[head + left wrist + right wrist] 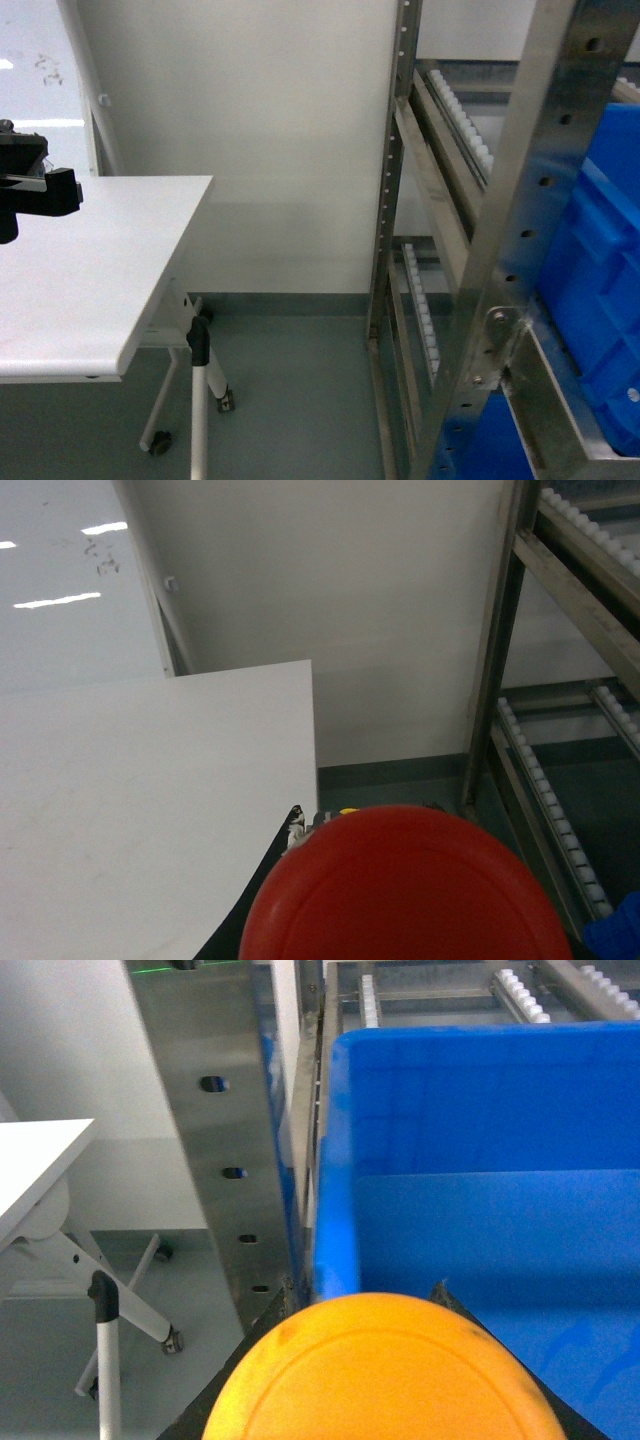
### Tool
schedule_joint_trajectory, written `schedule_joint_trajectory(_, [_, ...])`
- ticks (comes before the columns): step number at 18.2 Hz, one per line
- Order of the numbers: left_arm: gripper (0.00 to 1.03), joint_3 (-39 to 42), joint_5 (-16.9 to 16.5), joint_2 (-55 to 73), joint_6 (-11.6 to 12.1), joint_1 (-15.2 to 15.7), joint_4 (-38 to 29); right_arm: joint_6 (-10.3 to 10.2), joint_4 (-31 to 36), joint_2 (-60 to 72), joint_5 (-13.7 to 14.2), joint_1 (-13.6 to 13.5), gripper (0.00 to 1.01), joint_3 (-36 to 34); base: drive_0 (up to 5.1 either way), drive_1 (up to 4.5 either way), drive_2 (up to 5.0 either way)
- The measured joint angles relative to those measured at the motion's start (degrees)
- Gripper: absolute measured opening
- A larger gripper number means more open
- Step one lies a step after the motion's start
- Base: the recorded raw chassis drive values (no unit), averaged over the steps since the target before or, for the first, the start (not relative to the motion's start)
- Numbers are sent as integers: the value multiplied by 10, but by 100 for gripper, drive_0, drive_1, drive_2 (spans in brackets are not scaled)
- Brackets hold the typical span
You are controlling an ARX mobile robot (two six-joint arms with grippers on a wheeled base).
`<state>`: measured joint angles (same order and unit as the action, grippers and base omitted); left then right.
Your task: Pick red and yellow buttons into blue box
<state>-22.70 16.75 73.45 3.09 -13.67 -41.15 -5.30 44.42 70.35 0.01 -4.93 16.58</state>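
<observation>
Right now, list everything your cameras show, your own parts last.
Red button: one, red cap, filling the bottom of the left wrist view, apparently held.
Yellow button: one, yellow cap, bottom of the right wrist view, at the box's near rim.
Blue boxes: at least two, bright blue, one on the rack and another below it.
Table: one, white, on castor legs, left.
Rack: one, bare metal with white rollers, right.
Wall: white, behind.
Floor: grey-green.
Left gripper: black, over the table's left edge.
Right gripper: fingers hidden behind the yellow cap.
</observation>
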Motion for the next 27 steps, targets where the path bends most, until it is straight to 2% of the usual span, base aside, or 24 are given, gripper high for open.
schedule_joint_trajectory(27, [25,0,0,0,0,0,0,0,0,0,0,0,34,0,486,-255,-255])
